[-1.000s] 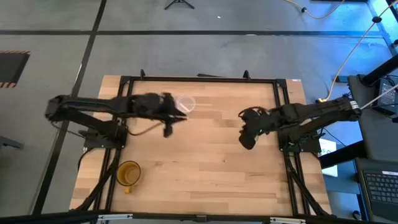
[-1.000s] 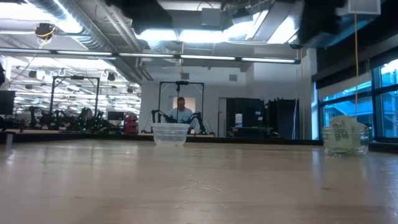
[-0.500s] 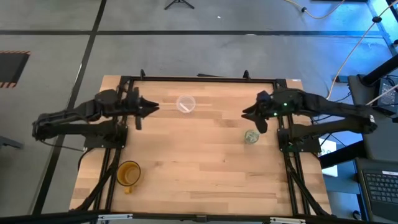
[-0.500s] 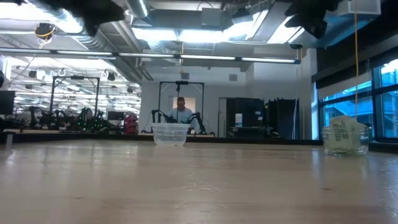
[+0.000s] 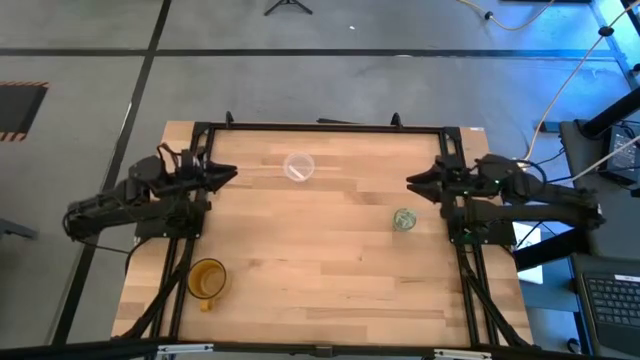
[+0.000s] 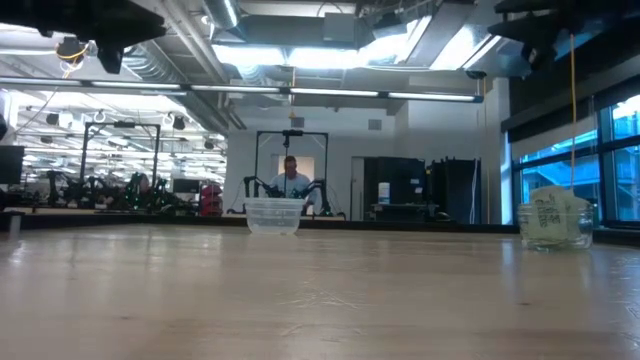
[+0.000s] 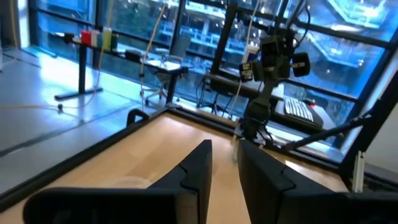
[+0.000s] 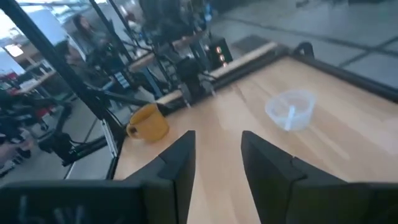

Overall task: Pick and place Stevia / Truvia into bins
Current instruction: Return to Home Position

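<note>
The wide whitish clear cup (image 5: 299, 167) stands on its base on the far middle of the table, with one white sachet (image 8: 290, 116) lying inside it. The smaller glassy cup (image 5: 404, 220) stands toward the right and holds white-and-green sachets (image 6: 550, 212) that stick up past its rim. My left gripper (image 5: 226, 172) hangs open over the table's left edge, well clear of the wide cup. My right gripper (image 5: 414, 182) hangs open near the right edge, just on the far side of the small cup. Both are empty.
An amber mug (image 5: 207, 279) with a handle stands near the left front corner. A black frame (image 5: 320, 127) runs around the table's edges. Bare wood lies between the two cups and across the near half. A person (image 6: 291, 178) sits far behind the table.
Both arms have drawn back. My left gripper moved from beside the wide cup toward the table's left edge. My right gripper rose from above the small cup and moved toward the right and far edges, uncovering that cup. The cups stayed in place.
</note>
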